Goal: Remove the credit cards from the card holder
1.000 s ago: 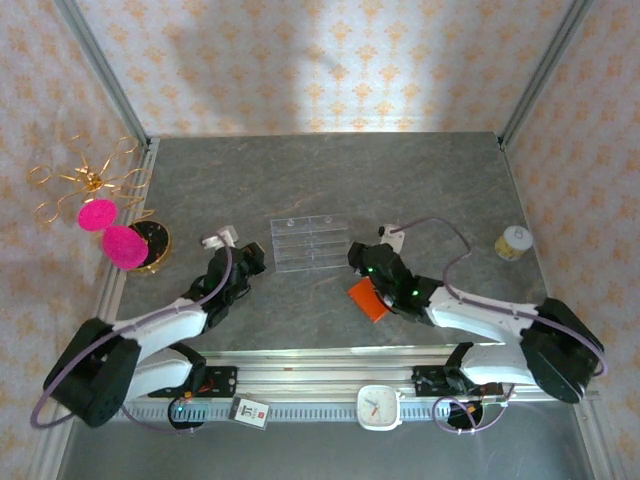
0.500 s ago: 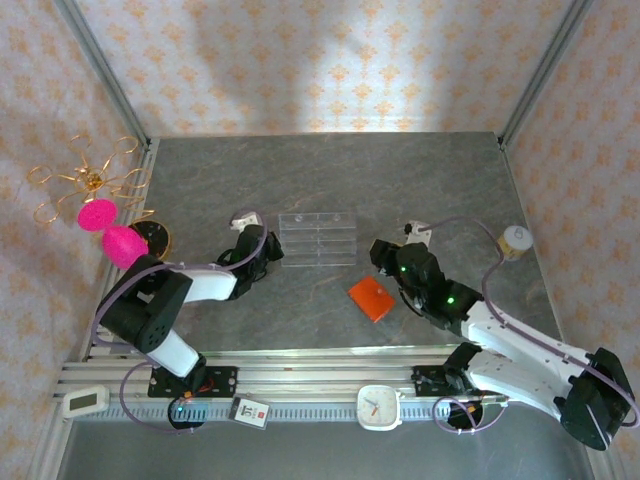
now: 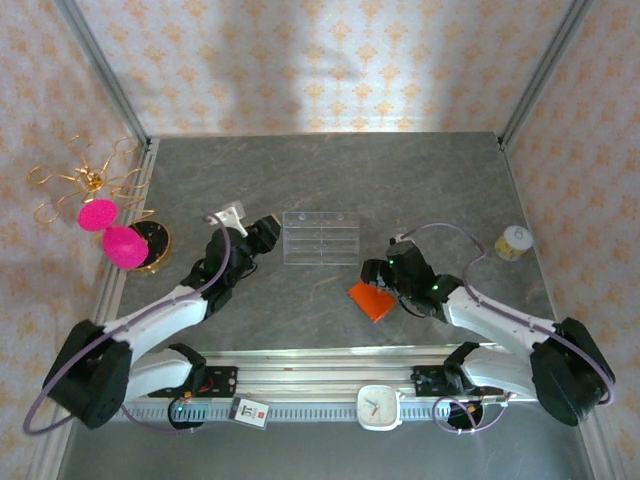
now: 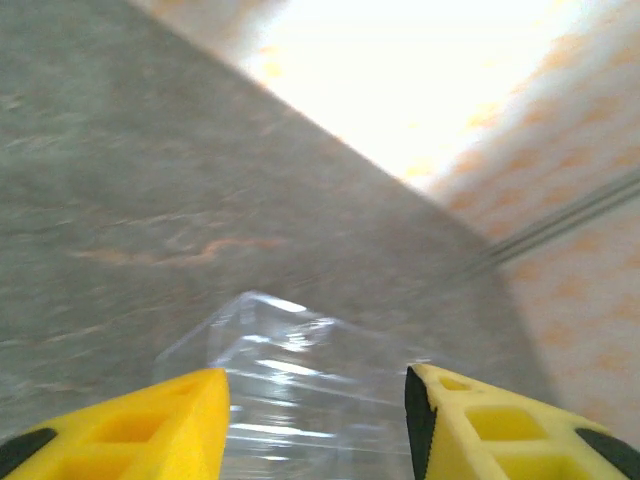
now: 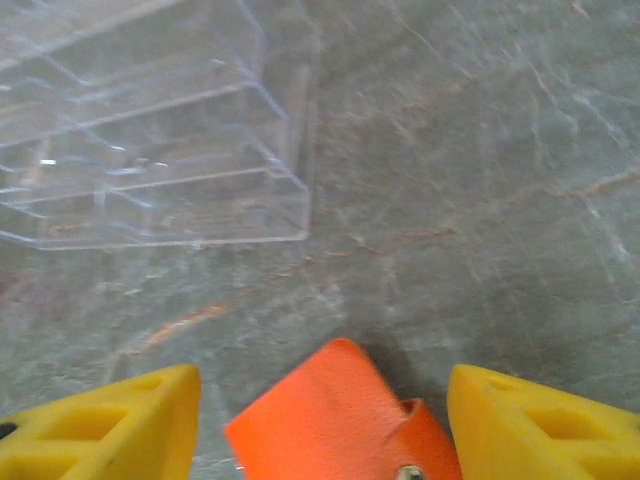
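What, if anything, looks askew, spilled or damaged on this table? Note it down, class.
The orange card holder lies closed and at a slant to the edges of the table, right at the open right claw. The clear tray nearby sits square. Nothing looks spilled or broken.

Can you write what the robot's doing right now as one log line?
left gripper open, at tray | right gripper open over wallet | wallet shut, on table

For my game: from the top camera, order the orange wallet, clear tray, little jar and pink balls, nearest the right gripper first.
From the right gripper:
1. orange wallet: right beside it.
2. clear tray: table middle.
3. little jar: right edge.
4. pink balls: far left.
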Controlling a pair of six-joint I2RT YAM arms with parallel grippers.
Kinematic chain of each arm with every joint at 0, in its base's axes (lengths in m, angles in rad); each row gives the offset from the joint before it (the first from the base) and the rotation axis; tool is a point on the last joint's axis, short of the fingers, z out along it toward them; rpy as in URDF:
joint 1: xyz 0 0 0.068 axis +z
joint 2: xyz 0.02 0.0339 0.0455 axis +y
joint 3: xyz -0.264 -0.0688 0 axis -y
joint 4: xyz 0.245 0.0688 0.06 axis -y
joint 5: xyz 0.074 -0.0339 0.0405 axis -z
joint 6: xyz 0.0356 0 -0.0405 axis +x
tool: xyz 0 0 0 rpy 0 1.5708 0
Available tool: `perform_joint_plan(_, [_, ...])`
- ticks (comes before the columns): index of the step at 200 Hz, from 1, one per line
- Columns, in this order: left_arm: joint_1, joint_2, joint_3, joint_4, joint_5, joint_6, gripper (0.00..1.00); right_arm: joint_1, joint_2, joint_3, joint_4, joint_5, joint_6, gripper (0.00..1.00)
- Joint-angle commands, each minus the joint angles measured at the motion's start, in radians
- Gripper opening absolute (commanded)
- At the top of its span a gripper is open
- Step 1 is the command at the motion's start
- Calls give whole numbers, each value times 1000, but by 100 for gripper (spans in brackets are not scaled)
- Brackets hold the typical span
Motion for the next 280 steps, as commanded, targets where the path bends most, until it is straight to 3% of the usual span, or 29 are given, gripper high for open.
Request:
perform_joint_plan(1, [-17,-56,-34,-39,103,-18,50,-52,49,-10,-29,-94,-38,65])
perform_joint_plan(52, [-20,-123,-88,-13,281,-51,52,-71,135,-25,-82,-170,-44,64])
perform_joint_plan(105, [-20,-139,-132,59,357,-86,53,-14,110,-90,-82,-238,4,42])
perform_joint_plan(129, [-25,-116,-130,68,386,-89,53,54,133,-88,-78,-212,35,40])
perform_joint_plan(167, [-41,-90,-135,74,422,-94,53,96,165,-95,-81,-179,36,15])
perform_joint_plan(182, [-49,-89,-138,71,428,-88,53,101,158,-93,-83,-172,28,0])
perform_joint_plan(216, [-67,-93,-162,132,459,-95,54,105,62,-70,-50,-215,-9,0])
perform_joint_plan(236, [-83,-99,-183,188,469,-104,55,105,-73,-59,9,-265,-6,0])
perform_joint_plan(280, [-97,-92,-238,413,534,-158,62,106,-212,-24,156,-305,32,0])
